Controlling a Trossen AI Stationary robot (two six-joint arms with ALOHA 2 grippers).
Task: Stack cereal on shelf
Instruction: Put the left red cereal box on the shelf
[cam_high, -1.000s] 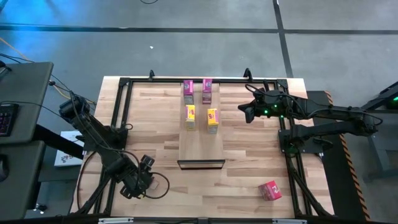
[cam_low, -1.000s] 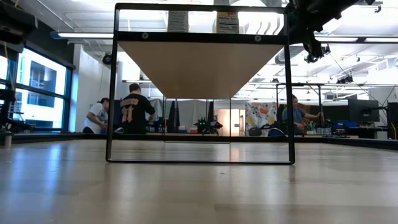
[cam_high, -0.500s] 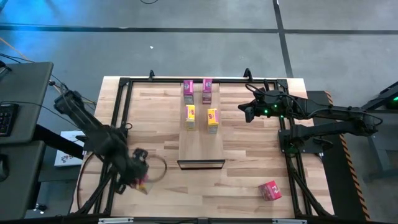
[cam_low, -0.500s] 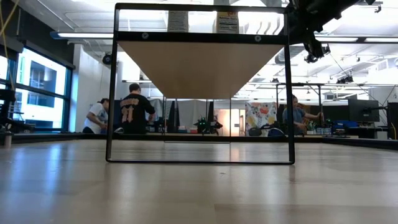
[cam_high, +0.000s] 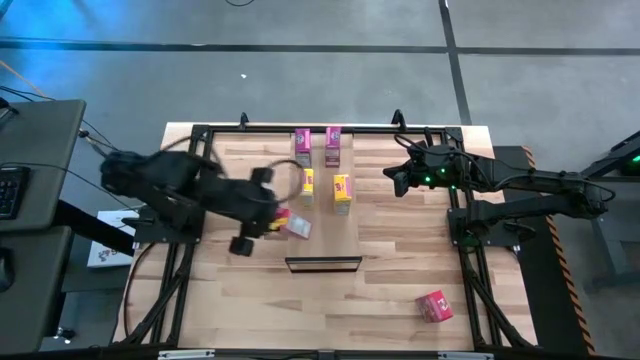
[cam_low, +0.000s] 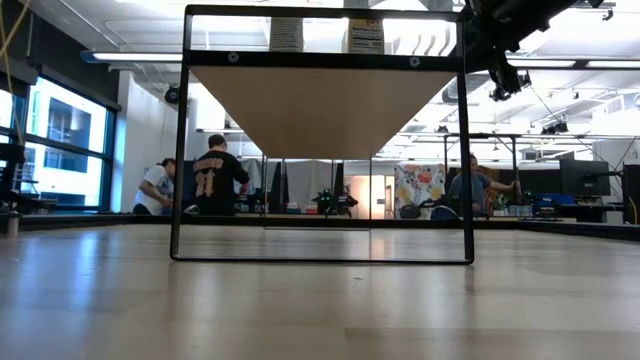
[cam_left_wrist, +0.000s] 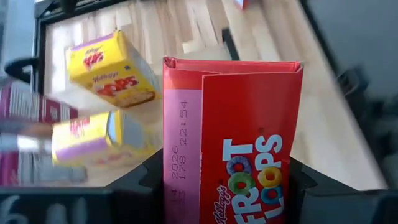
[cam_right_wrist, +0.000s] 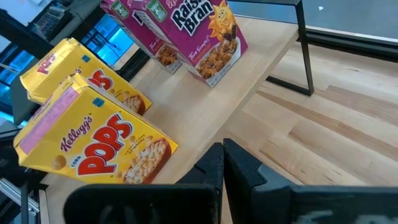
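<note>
The shelf (cam_high: 325, 225) is a pale plank with a dark frame at its near end (cam_high: 323, 264). Two magenta boxes (cam_high: 302, 145) (cam_high: 333, 146) and two yellow boxes (cam_high: 341, 192) (cam_high: 307, 183) stand on its far half. My left gripper (cam_high: 278, 221) is shut on a red-pink cereal box (cam_left_wrist: 233, 143) over the shelf's left edge, beside the yellow boxes (cam_left_wrist: 111, 67). A second red-pink box (cam_high: 433, 306) lies on the table at the near right. My right gripper (cam_high: 393, 181) is shut and empty, right of the shelf. My left gripper pinches the red-pink box between its two fingers (cam_left_wrist: 149, 180), one on each side of the box's width, near one end (cam_left_wrist: 186, 193). The box juts forward past the fingers with its printed face showing. In the high view it is lifted clear (cam_high: 292, 226).
A dark metal frame (cam_high: 200, 135) runs around the tabletop's edges. The shelf's near half is bare wood. Bare table lies to the left and right of the shelf. In the low view, people (cam_low: 215, 180) show in the room far behind the table.
My left gripper has gone up from the table's near-left corner and swung toward the far right, to the shelf's left edge. It has carried the red-pink box, now lifted clear of the table. My right arm has kept still.
</note>
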